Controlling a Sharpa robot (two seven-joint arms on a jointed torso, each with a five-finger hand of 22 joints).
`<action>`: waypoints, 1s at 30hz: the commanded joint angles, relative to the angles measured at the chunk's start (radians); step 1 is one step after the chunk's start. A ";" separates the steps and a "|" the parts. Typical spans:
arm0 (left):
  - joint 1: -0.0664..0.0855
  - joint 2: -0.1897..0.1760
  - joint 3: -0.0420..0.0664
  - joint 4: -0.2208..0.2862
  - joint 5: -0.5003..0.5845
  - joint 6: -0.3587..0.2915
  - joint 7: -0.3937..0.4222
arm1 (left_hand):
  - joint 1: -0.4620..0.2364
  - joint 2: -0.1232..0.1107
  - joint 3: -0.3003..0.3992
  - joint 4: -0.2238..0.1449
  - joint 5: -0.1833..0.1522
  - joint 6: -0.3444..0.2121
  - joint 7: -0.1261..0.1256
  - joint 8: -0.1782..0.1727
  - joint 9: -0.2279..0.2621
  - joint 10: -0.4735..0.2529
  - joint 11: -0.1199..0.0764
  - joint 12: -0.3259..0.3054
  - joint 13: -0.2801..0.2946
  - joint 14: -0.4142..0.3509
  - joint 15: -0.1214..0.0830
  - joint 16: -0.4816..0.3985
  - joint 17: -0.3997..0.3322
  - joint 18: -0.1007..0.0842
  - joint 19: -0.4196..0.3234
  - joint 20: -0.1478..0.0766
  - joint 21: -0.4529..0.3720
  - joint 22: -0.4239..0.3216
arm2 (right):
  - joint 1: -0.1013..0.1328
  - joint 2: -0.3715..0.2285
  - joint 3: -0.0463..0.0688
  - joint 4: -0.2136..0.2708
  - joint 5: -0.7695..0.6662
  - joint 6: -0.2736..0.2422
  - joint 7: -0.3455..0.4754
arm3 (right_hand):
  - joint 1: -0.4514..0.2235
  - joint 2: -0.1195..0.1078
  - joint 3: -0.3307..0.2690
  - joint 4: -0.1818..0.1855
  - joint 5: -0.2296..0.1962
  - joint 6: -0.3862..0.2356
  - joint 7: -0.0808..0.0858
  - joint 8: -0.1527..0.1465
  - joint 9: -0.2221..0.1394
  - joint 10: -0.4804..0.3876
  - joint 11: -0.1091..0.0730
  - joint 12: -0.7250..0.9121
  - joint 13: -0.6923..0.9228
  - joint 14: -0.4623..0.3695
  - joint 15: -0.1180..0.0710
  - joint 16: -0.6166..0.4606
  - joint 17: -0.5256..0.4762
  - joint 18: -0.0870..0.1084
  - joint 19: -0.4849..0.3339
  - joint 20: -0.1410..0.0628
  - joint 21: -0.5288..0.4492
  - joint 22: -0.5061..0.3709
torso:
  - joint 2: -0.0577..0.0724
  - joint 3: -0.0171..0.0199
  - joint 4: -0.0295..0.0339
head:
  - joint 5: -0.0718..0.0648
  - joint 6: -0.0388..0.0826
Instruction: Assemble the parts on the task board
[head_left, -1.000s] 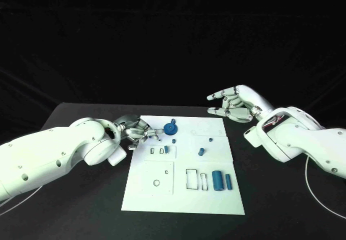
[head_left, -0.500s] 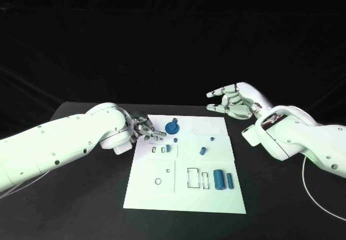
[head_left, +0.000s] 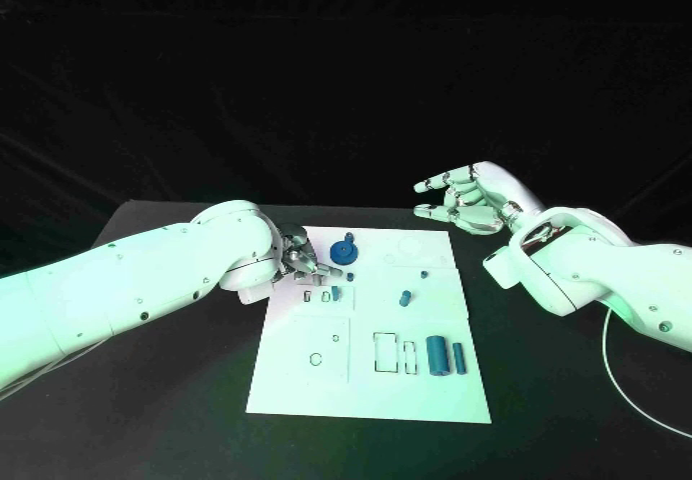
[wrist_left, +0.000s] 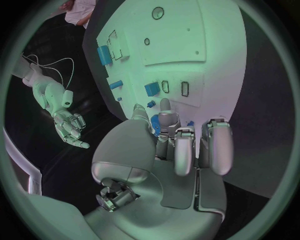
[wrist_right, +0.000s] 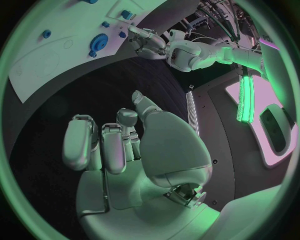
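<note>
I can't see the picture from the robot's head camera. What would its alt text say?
A white task board lies on a black table with small blue parts on it, among them a round gear and two cylinders. The left hand reaches over the board's left edge beside the gear; the right hand hangs open above the table beyond the board's far right corner.

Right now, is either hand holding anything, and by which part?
The right hand holds nothing, off the task board. Whether the left hand pinches a part cannot be told.
</note>
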 joint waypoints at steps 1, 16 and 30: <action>0.002 0.008 -0.001 -0.003 -0.015 0.056 -0.012 | -0.007 0.004 -0.010 0.000 -0.002 -0.009 -0.002 0.010 0.009 0.012 -0.002 0.014 0.015 0.107 -0.009 0.002 0.263 -0.015 0.043 -0.006 0.007 0.062 | 0.000 0.002 0.000 -0.003 0.002 0.014 -0.015 | 0.001 0.008 0.004 0.003 0.003 0.008 0.001 0.003 0.000 0.004 -0.003 -0.001 -0.001 0.056 0.004 -0.005 0.035 -0.014 0.004 0.003 0.003 -0.001 | 0.000 -0.0004 0.0012 | -0.001 -0.003; 0.002 0.044 -0.002 -0.025 -0.015 0.100 -0.017 | 0.012 0.018 -0.020 -0.002 -0.001 -0.022 -0.007 0.039 0.050 0.036 -0.006 0.067 0.075 0.107 -0.012 0.002 0.263 -0.019 0.049 -0.009 0.020 0.085 | 0.000 0.008 0.000 -0.010 -0.001 0.028 -0.030 | -0.003 0.007 0.002 0.005 0.003 0.008 0.001 0.003 0.000 0.009 -0.002 0.008 0.007 0.055 0.004 -0.009 0.030 -0.013 0.002 0.003 0.000 -0.006 | 0.000 -0.0005 0.0004 | -0.007 -0.013; 0.001 0.069 -0.008 -0.054 -0.015 0.127 -0.020 | 0.042 0.021 -0.021 -0.008 0.000 -0.034 -0.008 0.054 0.076 0.033 -0.007 0.075 0.083 0.107 -0.012 0.002 0.263 -0.018 0.047 -0.009 0.020 0.085 | 0.000 0.011 0.000 -0.013 -0.004 0.039 -0.037 | -0.006 0.006 0.001 0.007 0.003 0.009 0.001 0.003 0.000 0.010 -0.002 0.012 0.010 0.055 0.004 -0.011 0.028 -0.013 0.001 0.003 0.000 -0.007 | 0.001 -0.0006 0.0006 | -0.006 -0.018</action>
